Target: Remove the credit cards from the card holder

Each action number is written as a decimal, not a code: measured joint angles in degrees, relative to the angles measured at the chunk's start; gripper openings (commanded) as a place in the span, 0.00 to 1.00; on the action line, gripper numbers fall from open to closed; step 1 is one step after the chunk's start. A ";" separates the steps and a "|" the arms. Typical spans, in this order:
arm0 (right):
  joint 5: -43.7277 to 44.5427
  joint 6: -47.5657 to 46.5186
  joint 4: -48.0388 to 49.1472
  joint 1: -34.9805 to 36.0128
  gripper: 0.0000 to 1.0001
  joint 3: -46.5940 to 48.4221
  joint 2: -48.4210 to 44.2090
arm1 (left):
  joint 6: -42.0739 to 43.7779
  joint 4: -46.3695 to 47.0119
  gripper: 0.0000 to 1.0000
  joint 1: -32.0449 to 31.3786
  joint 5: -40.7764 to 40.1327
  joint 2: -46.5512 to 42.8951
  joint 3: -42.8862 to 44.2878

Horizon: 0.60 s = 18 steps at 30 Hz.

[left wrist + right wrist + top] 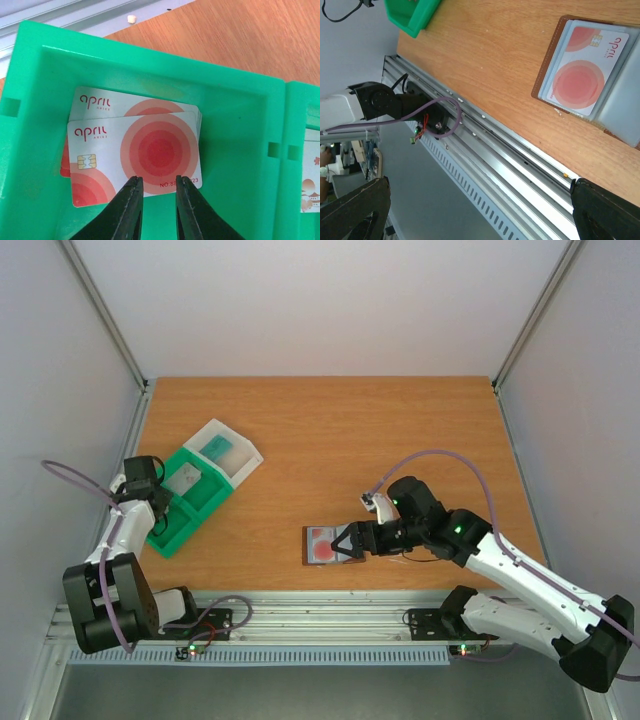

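Left wrist: my left gripper (159,184), barely parted, hovers over cards (145,150) stowed in tray (235,125); right gripper (338,543) gapes, still, high above the table.

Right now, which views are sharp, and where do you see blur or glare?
Left wrist: even light, cards sharp, print readable, left fingers soft. Right wrist: wallet slightly soft with a pale sheen, right fingers blurred and black. Top: flat light, faint shadows on the table.
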 measured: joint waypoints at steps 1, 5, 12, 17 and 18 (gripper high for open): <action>0.02 -0.07 -0.07 0.00 0.98 0.02 0.13 | 0.02 0.00 0.20 0.00 -0.26 0.00 0.00; 0.04 -0.37 -0.15 0.00 0.99 0.33 0.22 | 0.09 -0.20 0.25 0.00 -0.72 -0.20 0.00; 1.51 -0.33 -0.94 0.00 0.98 0.50 -0.13 | 1.09 -1.99 0.71 0.00 0.57 -6.38 0.46; 4.20 0.72 -2.49 0.00 0.98 0.61 -0.13 | 3.50 -5.27 0.99 -0.02 4.35 -12.83 1.73; 4.81 0.96 -2.73 0.00 0.98 0.66 -0.13 | 3.58 -6.60 0.99 0.00 5.68 -13.97 2.38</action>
